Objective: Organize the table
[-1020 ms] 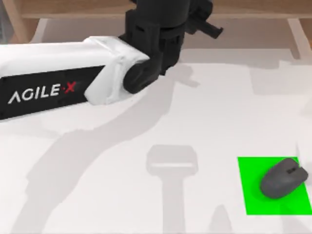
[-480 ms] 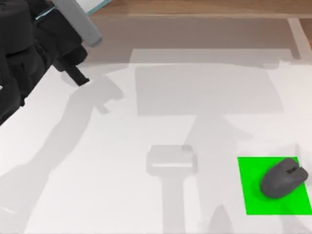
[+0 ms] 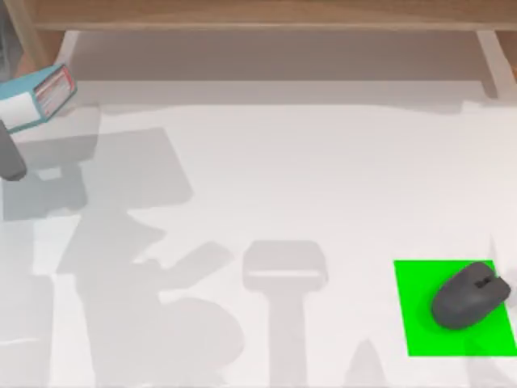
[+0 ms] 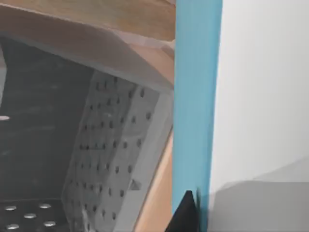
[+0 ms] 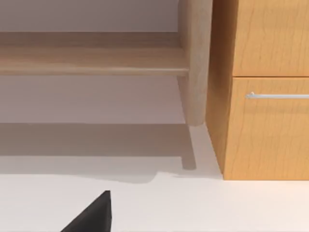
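Note:
The white table [image 3: 283, 162] spreads across the top view, with its light-brown wooden shelf frame [image 3: 258, 16] along the back. A teal-blue box [image 3: 36, 97] with a red and white end label hovers at the far left by the shelf post, casting a shadow on the tabletop. In the left wrist view its blue side [image 4: 198, 111] stands right against my left gripper [image 4: 192, 212], which is shut on it. A black part of my right gripper [image 5: 91, 217] pokes into the right wrist view, low over the table near the shelf.
A dark grey mouse [image 3: 468, 295] lies on a bright green mat [image 3: 420, 323] at the front right. A grey rounded piece [image 3: 10, 158] juts in at the left edge. A wooden drawer cabinet [image 5: 270, 125] stands beside the shelf post [image 5: 195, 63].
My left arm has swung from the back middle out past the left edge, carrying the blue box with it. Mouse and mat have not moved.

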Motion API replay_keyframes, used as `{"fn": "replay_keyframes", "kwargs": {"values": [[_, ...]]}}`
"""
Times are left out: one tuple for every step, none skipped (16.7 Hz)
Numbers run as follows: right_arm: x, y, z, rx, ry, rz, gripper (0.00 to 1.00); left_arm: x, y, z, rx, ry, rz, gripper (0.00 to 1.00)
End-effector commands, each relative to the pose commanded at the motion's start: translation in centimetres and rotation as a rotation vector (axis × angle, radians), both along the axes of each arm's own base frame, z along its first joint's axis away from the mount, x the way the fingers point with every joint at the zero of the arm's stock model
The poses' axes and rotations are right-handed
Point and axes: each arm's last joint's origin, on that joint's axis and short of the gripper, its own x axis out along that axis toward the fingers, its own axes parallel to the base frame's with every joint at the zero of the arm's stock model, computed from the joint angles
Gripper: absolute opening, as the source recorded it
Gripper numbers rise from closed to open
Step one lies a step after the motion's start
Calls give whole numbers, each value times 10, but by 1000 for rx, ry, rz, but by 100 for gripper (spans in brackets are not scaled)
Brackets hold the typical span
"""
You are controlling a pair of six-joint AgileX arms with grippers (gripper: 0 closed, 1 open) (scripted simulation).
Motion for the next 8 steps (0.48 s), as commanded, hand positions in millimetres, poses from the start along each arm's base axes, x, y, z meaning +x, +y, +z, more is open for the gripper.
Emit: {"fn": "replay_keyframes", "kwargs": {"values": [[0,0,0,0,0,0,100,1,16,-2,26,-8,5,0],[0,0,0,0,0,0,100,3,32,-3,54,-23,8,0],[0,0,0,0,0,0,100,6,48,-2,84,-46,8,0],[0,0,0,0,0,0,100,10,62,1,115,-73,4,0],[0,0,0,0,0,0,100,15,75,3,148,-101,-3,0],[0,0,0,0,0,0,100,22,88,4,179,-128,-14,0],[0,0,0,0,0,0,100,28,98,4,206,-150,-28,0],[0,0,0,0,0,0,100,35,108,3,231,-169,-43,0]]}}
